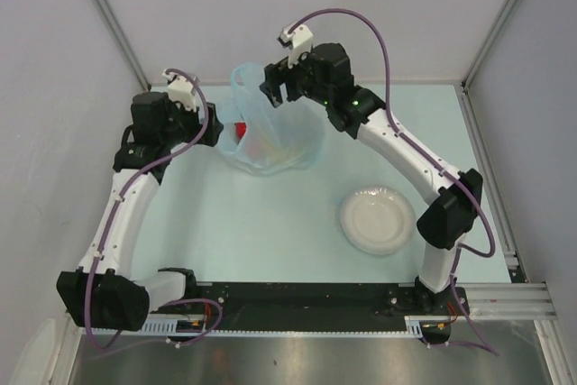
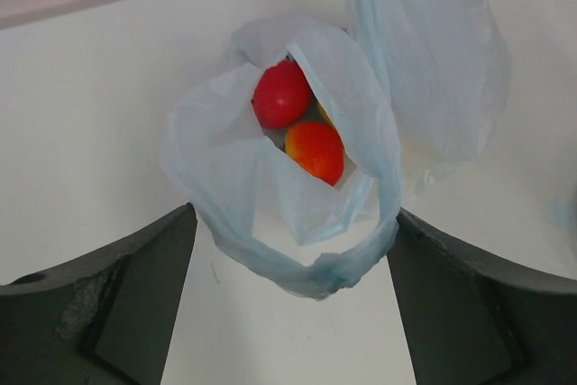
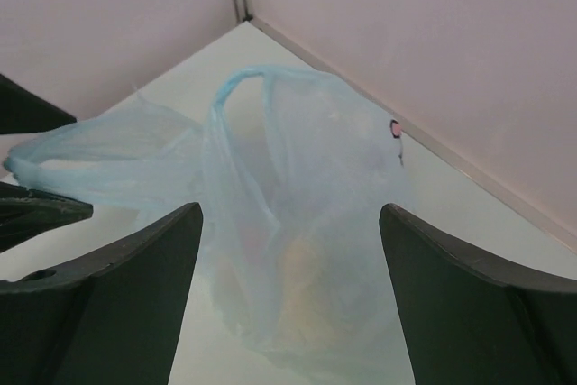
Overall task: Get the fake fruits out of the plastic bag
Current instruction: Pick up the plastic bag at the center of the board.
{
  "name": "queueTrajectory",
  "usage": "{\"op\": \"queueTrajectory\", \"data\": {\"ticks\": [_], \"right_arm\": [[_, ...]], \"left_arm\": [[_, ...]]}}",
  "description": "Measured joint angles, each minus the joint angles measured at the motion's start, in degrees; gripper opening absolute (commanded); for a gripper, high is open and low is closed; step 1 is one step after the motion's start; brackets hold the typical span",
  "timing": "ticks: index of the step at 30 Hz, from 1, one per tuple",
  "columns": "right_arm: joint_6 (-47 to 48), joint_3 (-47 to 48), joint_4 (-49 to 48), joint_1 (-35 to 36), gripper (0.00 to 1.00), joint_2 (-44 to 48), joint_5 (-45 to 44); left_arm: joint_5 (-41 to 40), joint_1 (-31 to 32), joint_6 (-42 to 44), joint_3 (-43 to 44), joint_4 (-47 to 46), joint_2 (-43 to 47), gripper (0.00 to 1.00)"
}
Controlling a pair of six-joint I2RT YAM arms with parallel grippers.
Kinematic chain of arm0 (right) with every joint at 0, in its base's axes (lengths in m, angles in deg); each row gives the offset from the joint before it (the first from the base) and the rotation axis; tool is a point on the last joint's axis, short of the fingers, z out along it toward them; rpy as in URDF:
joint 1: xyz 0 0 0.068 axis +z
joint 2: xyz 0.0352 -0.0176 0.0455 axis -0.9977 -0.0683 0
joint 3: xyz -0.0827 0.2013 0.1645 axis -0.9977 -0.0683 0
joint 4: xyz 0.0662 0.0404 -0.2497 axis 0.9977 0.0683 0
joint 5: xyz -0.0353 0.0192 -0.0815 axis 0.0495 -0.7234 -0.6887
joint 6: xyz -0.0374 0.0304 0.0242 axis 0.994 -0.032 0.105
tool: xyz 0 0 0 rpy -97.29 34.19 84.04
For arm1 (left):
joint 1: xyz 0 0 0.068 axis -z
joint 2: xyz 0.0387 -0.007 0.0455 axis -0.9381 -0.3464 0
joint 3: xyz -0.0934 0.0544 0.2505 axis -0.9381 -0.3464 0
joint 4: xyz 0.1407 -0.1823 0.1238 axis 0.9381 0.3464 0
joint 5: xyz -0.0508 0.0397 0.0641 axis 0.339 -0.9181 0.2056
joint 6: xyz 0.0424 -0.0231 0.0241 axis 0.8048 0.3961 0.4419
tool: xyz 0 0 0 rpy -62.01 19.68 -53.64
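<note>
Fruits point(image 2: 281, 94) – two red ones visible inside bag point(image 1: 270, 137), at its mouth | mouth faces left gripper point(image 2: 295, 223), the nearer one, level just left of bag, jaws wide around a handle loop, unclamped | right gripper point(image 1: 278, 92) above bag's far edge, angled down, jaws apart, empty

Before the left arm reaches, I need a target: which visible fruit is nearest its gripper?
The orange-red fruit, frontmost in the mouth of the bag; the red fruit sits behind it.

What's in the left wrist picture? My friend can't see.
An open light-blue plastic bag shows a red fruit and an orange-red fruit inside. The left hand is open, one dark finger on each side of the bag.
</note>
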Motion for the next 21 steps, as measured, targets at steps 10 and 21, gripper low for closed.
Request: {"op": "queueTrajectory", "data": {"ticks": [10,21], "right_arm": [[1.46,2.54,-0.46,7.17,0.84,-4.7,0.31],[6.32,4.74,-3.96,13.09,0.74,-9.25,-11.78]], "left_arm": [[1.01,-0.09,18.56,-2.05,2.49,9.79,0.99],[4.59,1.31,24.72,-4.96,0.31,6.4,0.98]]}}
